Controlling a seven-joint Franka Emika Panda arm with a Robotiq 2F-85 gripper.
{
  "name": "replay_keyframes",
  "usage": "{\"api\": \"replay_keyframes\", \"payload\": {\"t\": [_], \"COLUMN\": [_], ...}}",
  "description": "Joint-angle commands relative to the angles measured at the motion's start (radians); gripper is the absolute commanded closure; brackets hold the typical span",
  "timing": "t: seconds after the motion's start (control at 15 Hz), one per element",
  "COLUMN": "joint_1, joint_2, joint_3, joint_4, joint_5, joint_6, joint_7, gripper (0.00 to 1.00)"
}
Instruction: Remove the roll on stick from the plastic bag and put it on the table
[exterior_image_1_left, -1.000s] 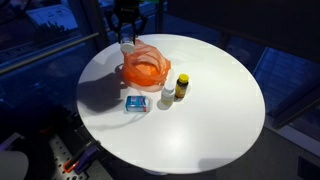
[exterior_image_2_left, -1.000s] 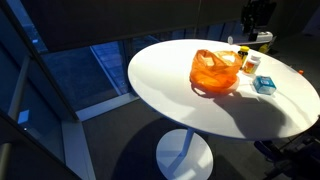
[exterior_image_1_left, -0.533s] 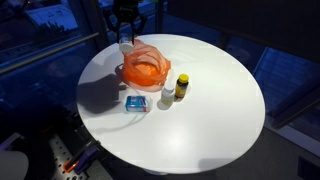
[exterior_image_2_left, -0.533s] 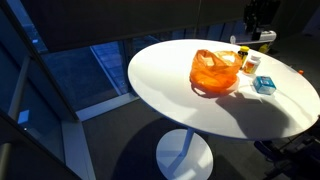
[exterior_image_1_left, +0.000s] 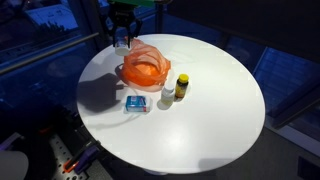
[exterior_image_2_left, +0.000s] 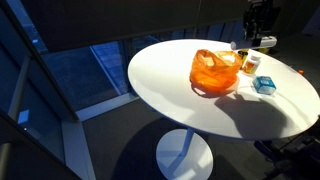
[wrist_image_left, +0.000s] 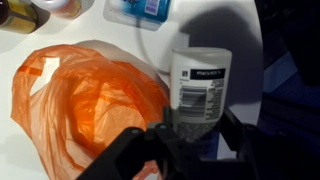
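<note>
Gripper (wrist_image_left: 195, 137) pinching roll on stick (wrist_image_left: 200, 90), held above desk (exterior_image_1_left: 200, 110) just beside orange plastic bag (wrist_image_left: 80, 110). Best: move to bare desk away from bag, lower upright, release only on contact

The gripper (exterior_image_1_left: 122, 36) hangs pointing downward from the dark arm, above the edge of the table (exterior_image_1_left: 205, 110) in an exterior view. In the wrist view its two black fingers (wrist_image_left: 120, 155) clamp the roll-on stick (wrist_image_left: 200, 85) from either side.
</note>
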Motion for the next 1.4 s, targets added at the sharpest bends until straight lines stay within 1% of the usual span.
{"api": "replay_keyframes", "payload": {"t": [0.0, 0.2, 0.73, 1.07, 1.33], "joint_1": [0.028, 0.056, 0.116, 0.140, 0.149], "joint_2": [-0.050, -0.056, 0.011, 0.068, 0.108], "joint_3": [0.002, 0.016, 0.060, 0.072, 0.067], "joint_4": [-0.071, -0.104, -0.140, -0.154, -0.149], "joint_5": [0.021, 0.025, 0.070, 0.033, 0.001], "joint_6": [0.036, 0.070, 0.223, 0.345, 0.409], "joint_7": [-0.033, -0.045, -0.054, 0.050, 0.186], "gripper": [0.75, 0.75, 0.75, 0.75, 0.75]}}
